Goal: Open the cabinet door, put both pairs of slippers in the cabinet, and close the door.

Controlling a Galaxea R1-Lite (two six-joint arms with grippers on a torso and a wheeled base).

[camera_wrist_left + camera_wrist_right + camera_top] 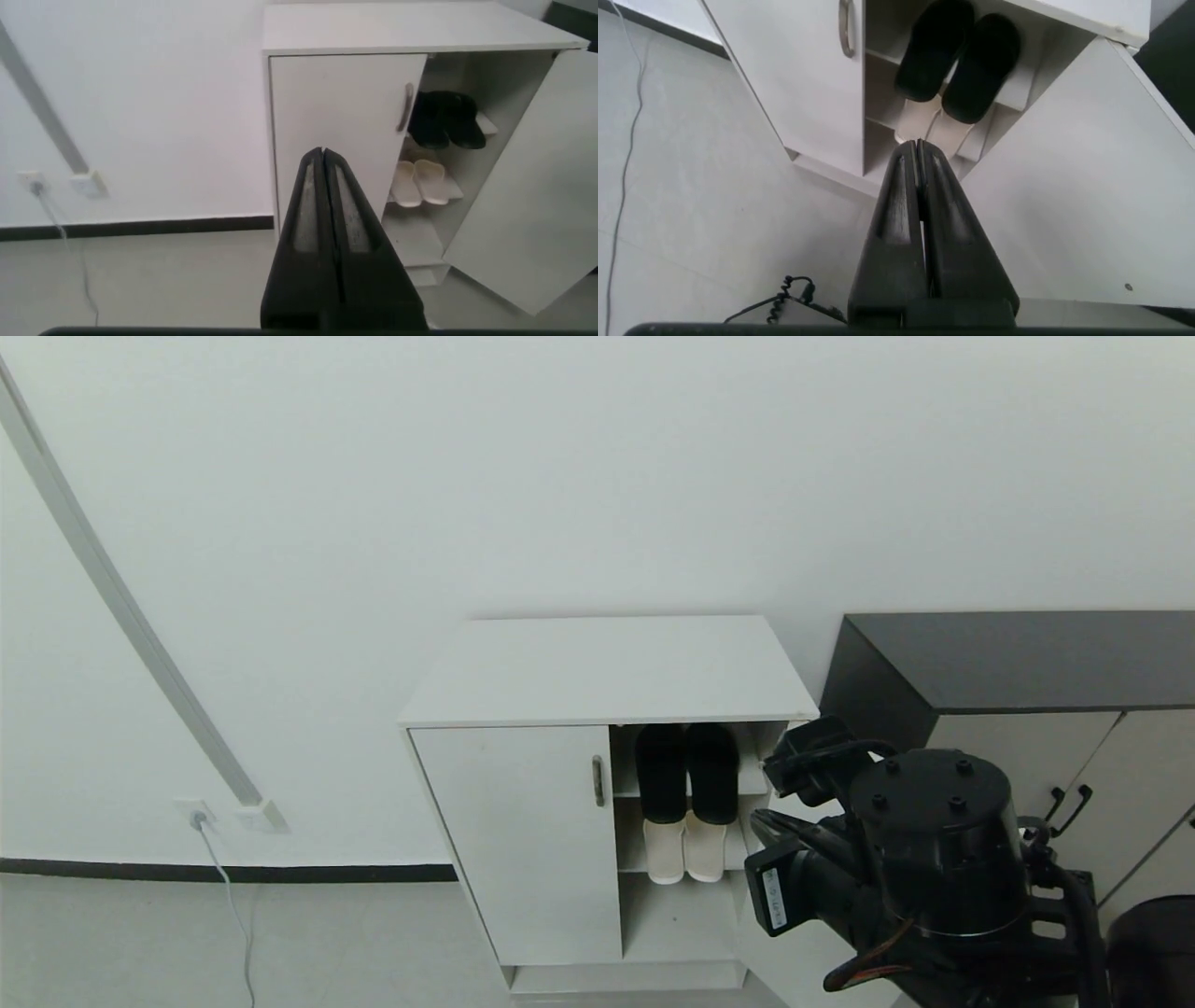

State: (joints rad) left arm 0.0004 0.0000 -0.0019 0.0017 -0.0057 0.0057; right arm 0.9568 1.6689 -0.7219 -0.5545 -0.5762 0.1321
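Both pairs of slippers already sit inside the white cabinet (pixel 607 672): the black slippers (pixel 686 775) on the upper shelf and the white slippers (pixel 684 849) on the shelf just below, each pair side by side and pointing into the cabinet. Below them the lowest compartment holds nothing that can be made out. The closed left door (pixel 523 840) with its upright handle (pixel 598 780) covers the other half. The open right door (pixel 523 187) is hinged on the cabinet's right side and swung out toward the robot, its long axis upright and its free edge nearest the robot. That door is what remains of the task, so the step in hand looks to be the closing. The right gripper (pixel 918 149) has its fingers pressed together and carries nothing. It points at the open compartment with the door panel just beside it, on the robot's right. The left gripper (pixel 322 154), likewise pinched together and empty, hangs well back, facing the closed half. The right arm is plainly the nearer one. By my reading it would need to reach the panel's outer face or free edge and sweep it leftward toward the cabinet front. A dark cabinet (pixel 1018 658) stands just right of the white one, out of the way of that swing.
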